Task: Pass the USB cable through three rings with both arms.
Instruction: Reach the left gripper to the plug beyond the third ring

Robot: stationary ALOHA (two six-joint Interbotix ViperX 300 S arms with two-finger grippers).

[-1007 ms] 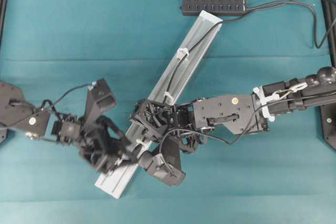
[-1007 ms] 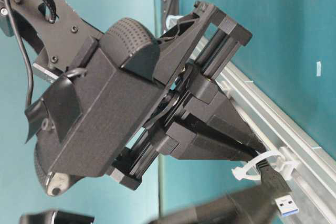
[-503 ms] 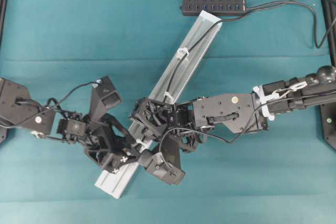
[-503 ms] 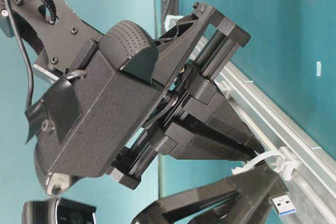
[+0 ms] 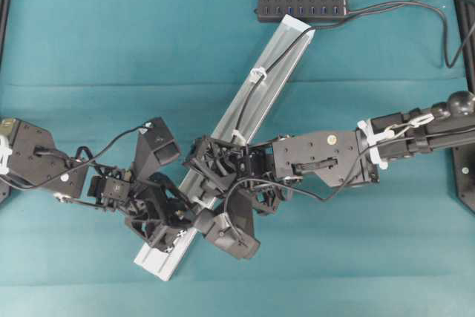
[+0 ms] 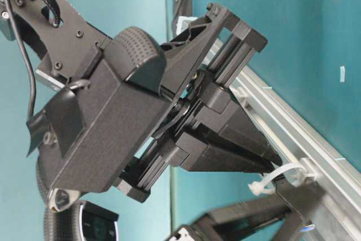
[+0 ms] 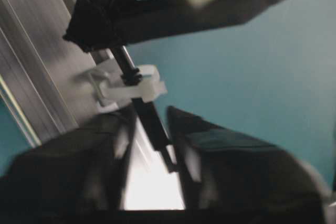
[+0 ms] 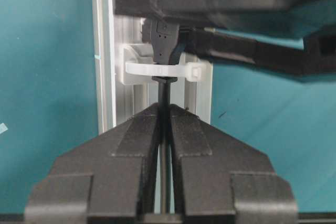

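The right gripper [image 8: 164,114] has its jaws pinching the USB cable [image 8: 166,90] just short of the last ring [image 8: 157,70], the cord running straight out from between the fingertips toward 12 o'clock in the right wrist view, with the plug body already through the loop. On the far side, the left gripper [image 7: 152,129] straddles the emerged plug: its jaws stand spread on either side of it and appear not yet to press on it. In the overhead view both grippers meet at the rail [image 5: 274,72] near its 7 o'clock end, while the cable lies along the rail through the two upper rings [image 5: 257,74] and runs off toward the hub [image 5: 302,7] at 12 o'clock on the teal tabletop [image 5: 89,50]. The step in hand is judged to be the handover at the third ring. To do it well, the left jaws should close squarely on the plug's moulded body, not on the thin cord or the clip, before the right jaws let go; the pull should then follow the rail's axis, since a sideways drag could twist the clip or lift the rail.
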